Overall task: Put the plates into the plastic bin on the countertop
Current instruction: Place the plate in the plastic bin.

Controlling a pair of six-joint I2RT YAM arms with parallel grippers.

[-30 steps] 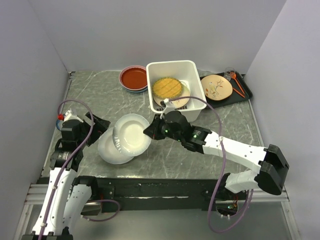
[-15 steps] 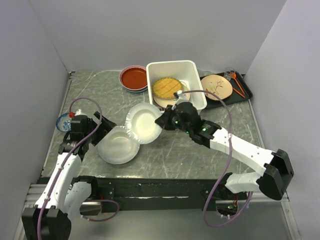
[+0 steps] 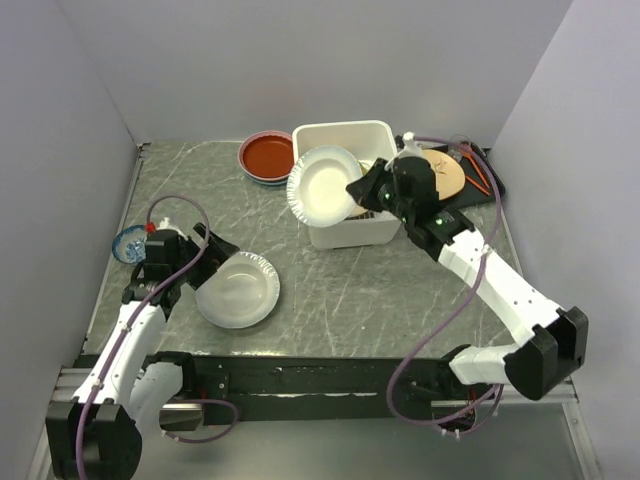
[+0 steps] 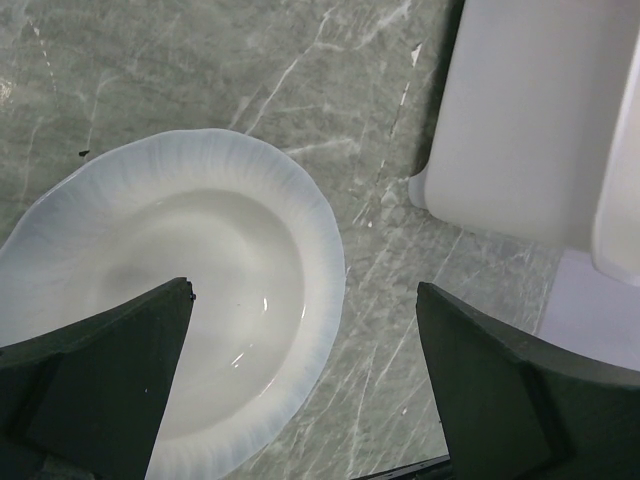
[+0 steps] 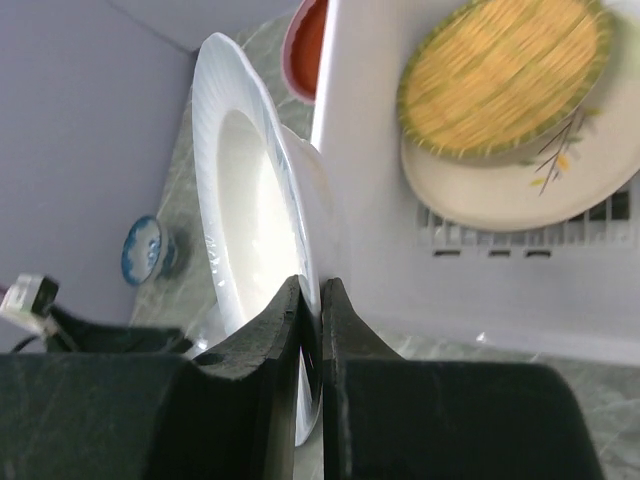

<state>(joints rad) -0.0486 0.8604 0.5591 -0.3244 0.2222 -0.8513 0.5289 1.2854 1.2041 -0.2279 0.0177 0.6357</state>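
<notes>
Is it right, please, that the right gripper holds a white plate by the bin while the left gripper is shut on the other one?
Not quite: the left wrist view shows the left gripper open over the second white plate; the rest holds.

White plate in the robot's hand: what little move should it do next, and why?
Probably slide the white plate a little farther toward the middle of the bin before lowering it. The right gripper pinches its rim and holds it tilted on edge above the bin's left wall, not yet over the yellow plate lying inside.
</notes>
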